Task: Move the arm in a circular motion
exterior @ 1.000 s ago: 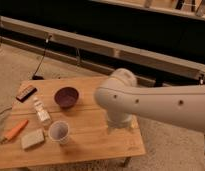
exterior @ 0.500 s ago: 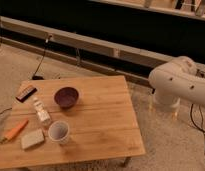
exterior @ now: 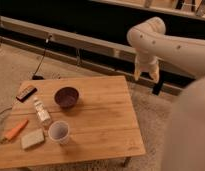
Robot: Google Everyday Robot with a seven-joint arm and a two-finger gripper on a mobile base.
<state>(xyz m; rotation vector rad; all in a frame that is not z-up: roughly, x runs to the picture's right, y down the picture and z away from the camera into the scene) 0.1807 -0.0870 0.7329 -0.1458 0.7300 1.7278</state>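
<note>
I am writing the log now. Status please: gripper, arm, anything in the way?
Gripper open, empty, hanging past the table far edge. Arm above it, elbow up. Nothing close to it; bowl and cup on table.

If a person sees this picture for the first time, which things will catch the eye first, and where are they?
The big cream-white arm comes first, reaching in from the right, with its gripper hanging open and empty near the table's far right corner. Next is the wooden table, with a dark bowl, a white cup and an orange carrot on its left half.
</note>
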